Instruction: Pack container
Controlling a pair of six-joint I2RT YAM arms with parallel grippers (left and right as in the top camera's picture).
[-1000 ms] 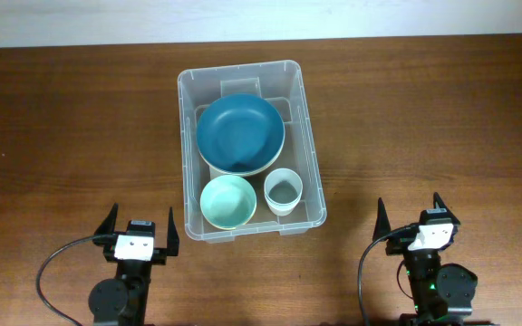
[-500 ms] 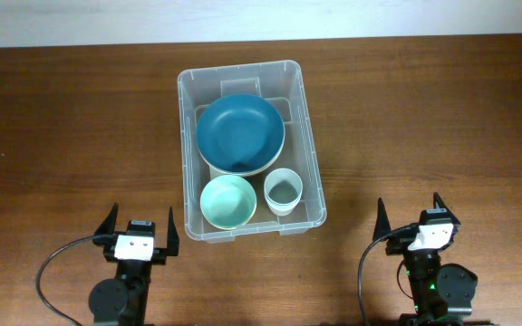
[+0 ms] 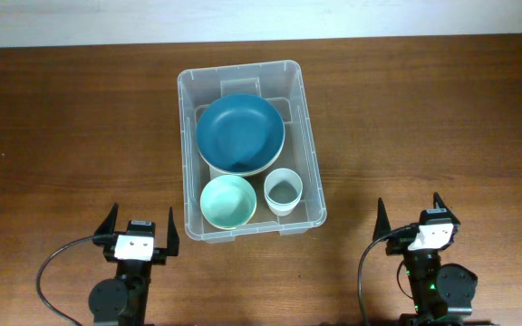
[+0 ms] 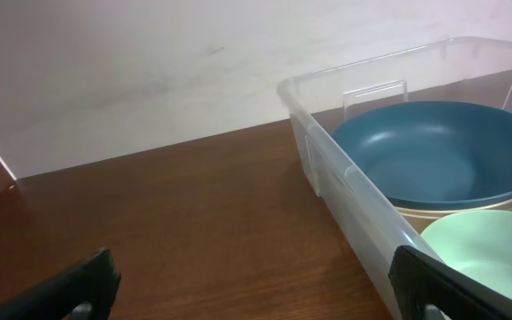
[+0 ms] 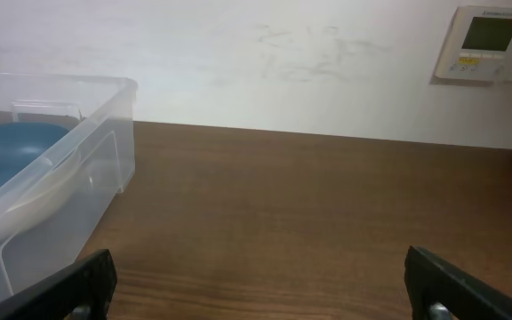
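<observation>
right now the container point(image 3: 239, 69) is sitting on the table point(image 3: 80, 127), roughly midway between the table's left and right sides. it is standing upright and open at the top, with its long sides running away from the arms.

inside, a blue bowl point(image 3: 240, 134) is taking up the far half, nesting in a cream bowl point(image 4: 456, 208) whose rim is just showing beneath it. in the near half a green bowl point(image 3: 228, 201) is resting on the left and a white cup point(image 3: 283, 191) is standing upright on the right, the two just beside each other.

the left gripper point(image 3: 141, 220) is sitting close to the table's near edge, near the container's near left corner but not touching it. its fingers point(image 4: 69, 289) are spreading wide and gripping nothing. in the left wrist view the container's clear side is running along the right, with the blue and green bowls showing over it.

the right gripper point(image 3: 409, 214) is sitting further out, well apart from the container's near right corner. its jaws are also gaping wide, with only bare table between them. the right wrist camera is catching the container's clear end at the left, a pale wall point(image 5: 238, 62) behind the table, and a small wall panel point(image 5: 492, 44) at the upper right.
</observation>
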